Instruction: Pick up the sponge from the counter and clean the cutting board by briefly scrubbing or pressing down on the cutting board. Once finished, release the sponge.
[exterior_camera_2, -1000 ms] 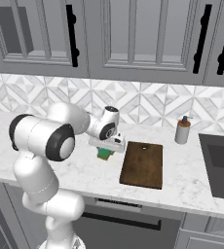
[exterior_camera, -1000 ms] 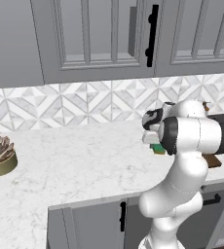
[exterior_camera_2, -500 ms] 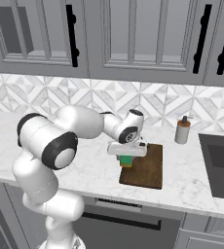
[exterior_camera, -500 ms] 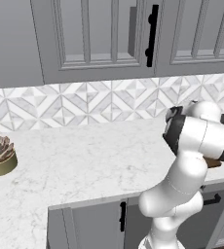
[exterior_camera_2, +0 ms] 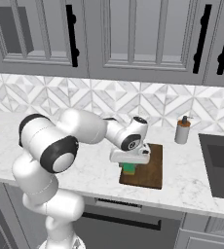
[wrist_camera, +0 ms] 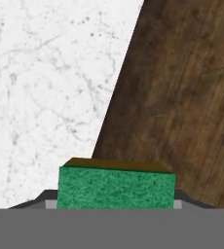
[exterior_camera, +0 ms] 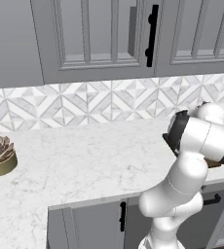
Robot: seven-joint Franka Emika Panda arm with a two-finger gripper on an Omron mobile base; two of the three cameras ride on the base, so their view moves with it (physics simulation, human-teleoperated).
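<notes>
From the right base view I have the gripper (exterior_camera_2: 129,166) pointing straight down over the cutting board (exterior_camera_2: 149,170), clamped on the sponge (exterior_camera_2: 129,168), which hangs just above or against the board's near-left corner, at about 8 o'clock on the slab. I can't tell from here whether it actually touches the wood. In the hand view the sponge (wrist_camera: 116,187) sits between the fingertips with its green face toward the camera and a thin yellowish edge beyond it, so the grip is across its sides, which leaves the bottom layer free to press flat. The cutting board (wrist_camera: 182,97) fills the 12 to 3 o'clock part of that view and the counter (wrist_camera: 46,87) the 9 to 12 o'clock part, so I judge I'm working close to the board's edge. A soap bottle (exterior_camera_2: 183,130) stands on the counter (exterior_camera_2: 192,180) well apart, at 1 o'clock from the board. I read this as the pressing step; release comes afterward.
</notes>
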